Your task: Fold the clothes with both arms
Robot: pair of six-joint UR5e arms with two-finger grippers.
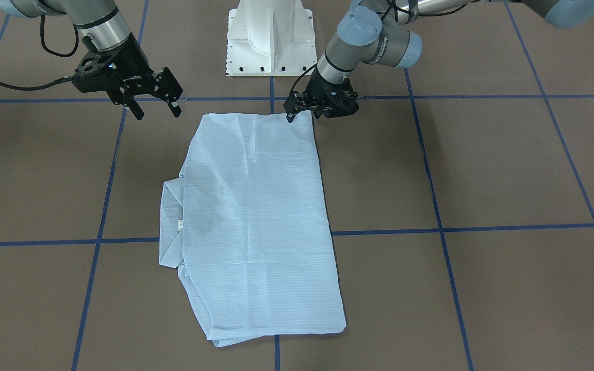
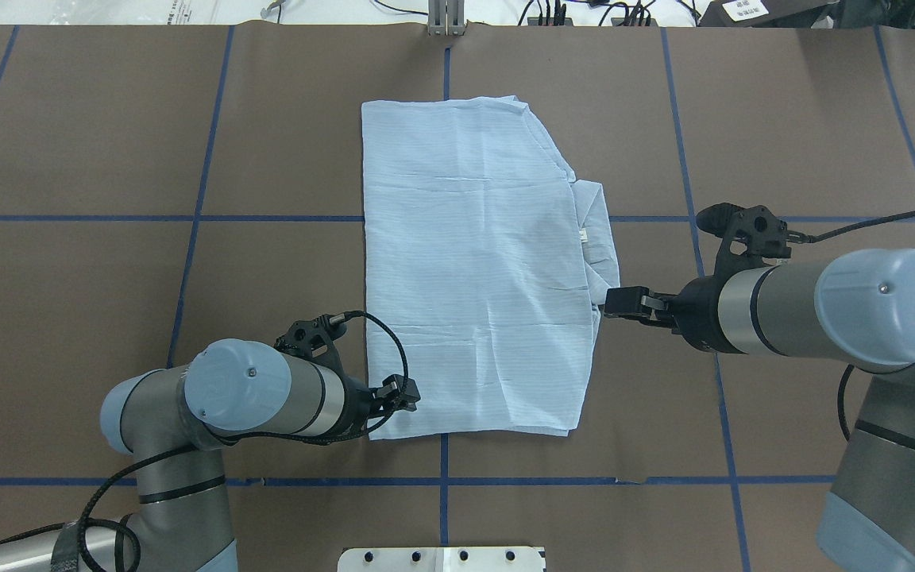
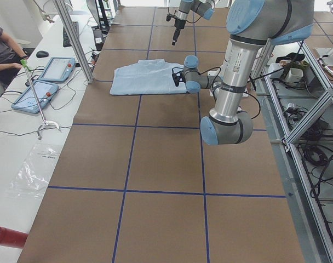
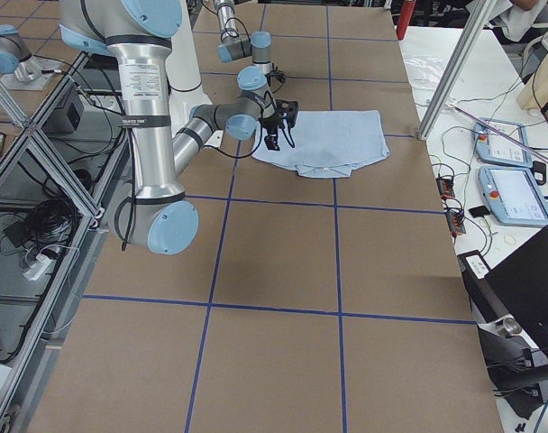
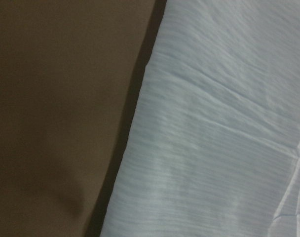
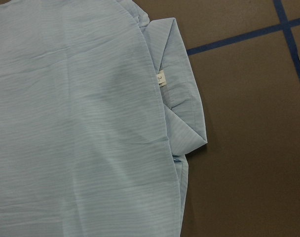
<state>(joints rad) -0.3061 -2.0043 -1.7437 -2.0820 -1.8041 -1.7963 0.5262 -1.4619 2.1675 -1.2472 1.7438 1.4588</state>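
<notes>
The pale blue striped shirt (image 2: 473,278) lies folded into a long flat rectangle on the brown table (image 2: 68,318), midway across it. It starts a little out from the white base (image 1: 270,36) and runs toward the far edge, over one of the blue tape lines (image 2: 187,218). Its collar (image 2: 596,230) sticks out from the long side facing the robot's right, and the small white neck tag (image 6: 160,79) shows just where the collar meets the folded body. The left gripper (image 2: 403,395) is down low at the shirt's corner nearest the base on the robot's left, with its fingertips right at the cloth. It has not closed on the fabric yet. The right gripper (image 1: 157,112) hangs above bare table just off the shirt's collar side, toward the near end. Its two fingers are spread well apart with nothing between them.
</notes>
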